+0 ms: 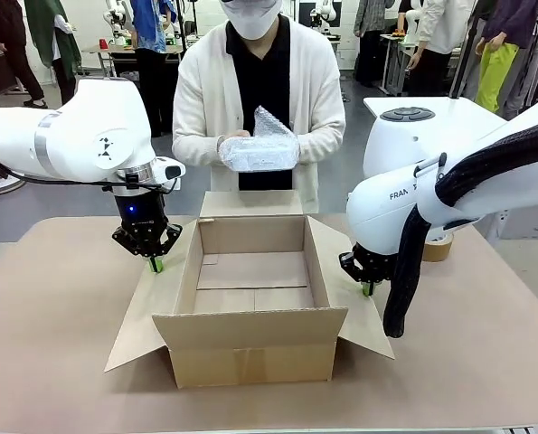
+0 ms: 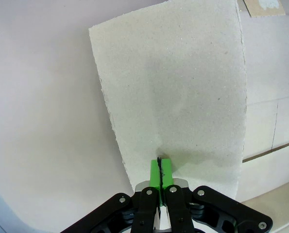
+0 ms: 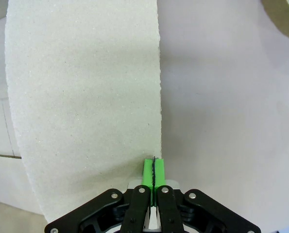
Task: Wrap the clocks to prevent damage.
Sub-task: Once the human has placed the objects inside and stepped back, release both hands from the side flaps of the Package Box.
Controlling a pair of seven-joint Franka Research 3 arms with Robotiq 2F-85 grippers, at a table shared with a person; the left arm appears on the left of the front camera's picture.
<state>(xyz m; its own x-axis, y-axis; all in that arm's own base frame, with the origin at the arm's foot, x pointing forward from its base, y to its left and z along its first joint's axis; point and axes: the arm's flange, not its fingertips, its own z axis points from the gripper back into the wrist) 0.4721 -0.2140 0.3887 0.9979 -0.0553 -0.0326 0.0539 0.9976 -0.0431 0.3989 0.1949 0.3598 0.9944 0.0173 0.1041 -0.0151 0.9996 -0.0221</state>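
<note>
- Brown and bare over most of its top, the bench (image 1: 51,344) carries an open cardboard box (image 1: 250,353) at its middle, nearer the robot's edge, with all four flaps spread outward.
- Just beyond the far edge, a bubble-wrapped bundle (image 1: 259,145) is held in both hands (image 1: 235,138) by a person, above the box's far flap. The clock is judged to be inside the wrap; it cannot be made out through it.
- The left tool (image 1: 155,264) is shut, pads pressed together with nothing between them, and its tips are set on the left flap (image 1: 146,307).
- The right tool (image 1: 368,289) is likewise shut and empty, its tips set on the right flap (image 1: 363,316) close to that flap's outer edge.
- A roll of tape (image 1: 438,249) is seen near the bench's right edge, behind the right arm.
- Risk, as judged: the flaps are pinned only by pad tips, so a tip could slide off, most easily on the right, and the flap would spring up into the path of the bundle.
- Too much downward force could crease a flap or shift the box along the bench.
- The wrap looks loose and untaped, so it could be pulled open if it caught on a flap.
</note>
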